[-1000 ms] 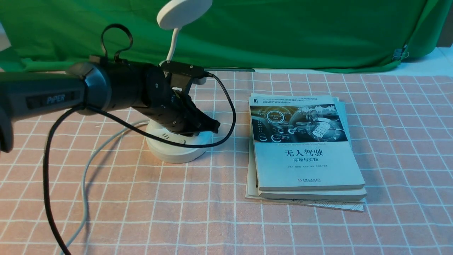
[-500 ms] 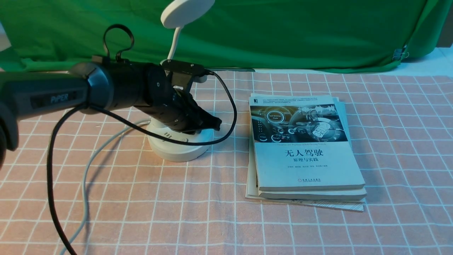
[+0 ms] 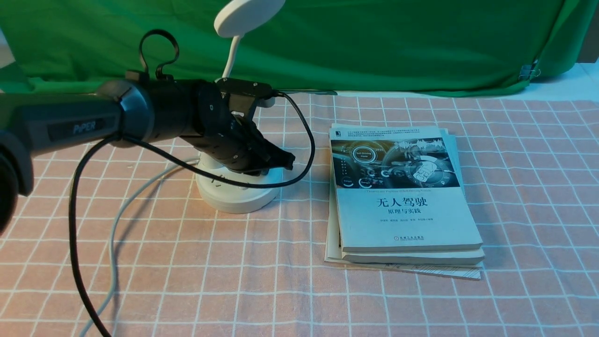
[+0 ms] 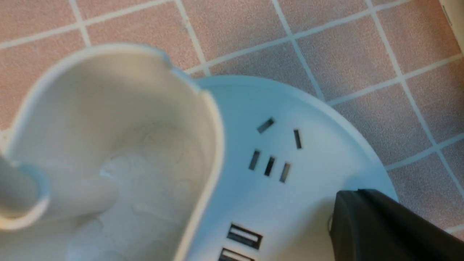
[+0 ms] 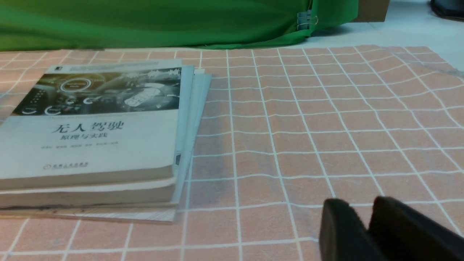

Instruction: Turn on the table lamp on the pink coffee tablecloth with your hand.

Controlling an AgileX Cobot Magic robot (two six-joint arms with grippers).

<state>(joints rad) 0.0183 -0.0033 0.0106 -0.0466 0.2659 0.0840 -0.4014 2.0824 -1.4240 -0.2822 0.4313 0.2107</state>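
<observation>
The white table lamp stands on the pink coffee tablecloth [image 3: 421, 304], with its disc head [image 3: 249, 14] up on a thin neck and its round base [image 3: 234, 196] below. My left gripper [image 3: 288, 161], the hand, is shut and empty, and its tip points down over the right part of the base. In the left wrist view the tip [image 4: 348, 197] lies over the base [image 4: 308, 170] near its rim, past the sockets and beside the oval cup [image 4: 119, 145]. Whether it touches is unclear. My right gripper [image 5: 357, 206] is part open, well above the cloth [image 5: 308, 127].
A stack of books [image 3: 402, 192] lies right of the lamp; it also shows in the right wrist view [image 5: 94, 137]. The lamp's grey cord [image 3: 114, 234] and my arm's black cable [image 3: 75, 243] run over the cloth at the left. Green backdrop cloth [image 3: 398, 42] hangs behind.
My left arm has reached a little further forward and right, and the gripper tip has come down slightly over the base. The lamp head has shifted slightly right.
</observation>
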